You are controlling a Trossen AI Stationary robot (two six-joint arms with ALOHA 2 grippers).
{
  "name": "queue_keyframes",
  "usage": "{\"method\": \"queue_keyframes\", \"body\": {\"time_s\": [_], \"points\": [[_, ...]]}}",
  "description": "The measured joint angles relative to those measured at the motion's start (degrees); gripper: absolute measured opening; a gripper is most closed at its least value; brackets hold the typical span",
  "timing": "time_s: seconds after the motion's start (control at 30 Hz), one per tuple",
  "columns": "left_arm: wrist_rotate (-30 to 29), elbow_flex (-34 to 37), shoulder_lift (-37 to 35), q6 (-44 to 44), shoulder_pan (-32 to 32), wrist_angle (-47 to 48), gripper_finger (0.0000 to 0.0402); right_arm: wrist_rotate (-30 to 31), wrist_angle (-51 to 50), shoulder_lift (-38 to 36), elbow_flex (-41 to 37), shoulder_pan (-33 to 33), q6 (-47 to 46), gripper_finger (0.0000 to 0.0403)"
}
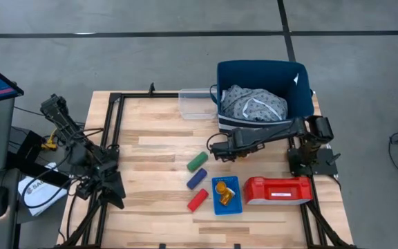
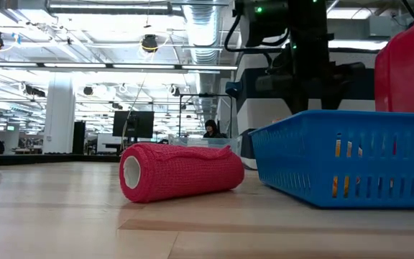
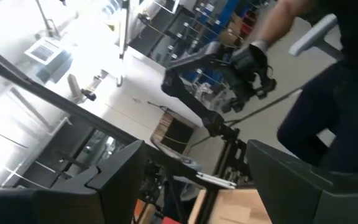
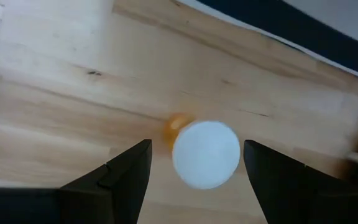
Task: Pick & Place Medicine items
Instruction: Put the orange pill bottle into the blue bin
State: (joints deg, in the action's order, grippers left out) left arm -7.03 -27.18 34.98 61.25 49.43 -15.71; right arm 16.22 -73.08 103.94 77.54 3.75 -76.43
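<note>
Pill bottle (image 4: pixel 205 154), white cap up, stands on the bare wood table (image 1: pixel 157 149) between the right gripper's (image 1: pixel 218 148) fingers, seen from straight above in the right wrist view; jaws wide open, a gap on each side of the cap, nothing held. A bit of orange body shows at the cap's edge

Left to right in the high view:
- left arm parked at the table's left edge, left gripper (image 3: pixel 197 180) tilted up and off the table, pointed into the room; its fingers are spread apart, empty. Its wrist view shows a person's dark sleeve and part of the other arm
- clear plastic bin (image 1: pixel 197 104) at the back edge, beside the dark blue tote (image 1: pixel 264 72) holding grey cloth
- green bandage roll, blue bandage roll, red bandage roll in a diagonal column mid-table
- right gripper sits just right of the green bandage roll, arm reaching in from the right
- small blue basket (image 1: pixel 217 205) near the front, orange pill bottles (image 1: pixel 226 195) inside; count not clear from above
- red case (image 1: pixel 278 189) touching or just beside the basket's right side

Surface: light wood planks, black frame rails on the left and back. Floor is grey concrete with dark lines

Low view: the red mesh-textured bandage roll in front, the basket to its right with orange showing through the slots, big open workshop behind with ceiling ducts, monitors, a seated person far back
</note>
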Motion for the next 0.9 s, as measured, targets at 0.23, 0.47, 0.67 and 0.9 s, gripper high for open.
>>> {"method": "queue_keyframes", "body": {"time_s": [0.23,0.47,0.67,0.9], "points": [[0.0,0.0,0.0,0.4,0.0,0.8,0.0269,-1.6,-2.1,0.0,0.0,-1.0,3.8,0.0251],[0.0,0.0,0.0,0.4,0.0,1.2,0.0269,-2.9,-2.3,0.0,0.0,-1.7,6.2,0.0275],[0.0,0.0,0.0,0.3,0.0,1.2,0.0269,-2.9,-2.6,0.0,0.0,-1.7,6.6,0.0316],[0.0,0.0,0.0,0.0,0.0,1.2,0.0269,-3.8,1.5,0.0,-2.7,-1.6,6.5,0.0342]]}}
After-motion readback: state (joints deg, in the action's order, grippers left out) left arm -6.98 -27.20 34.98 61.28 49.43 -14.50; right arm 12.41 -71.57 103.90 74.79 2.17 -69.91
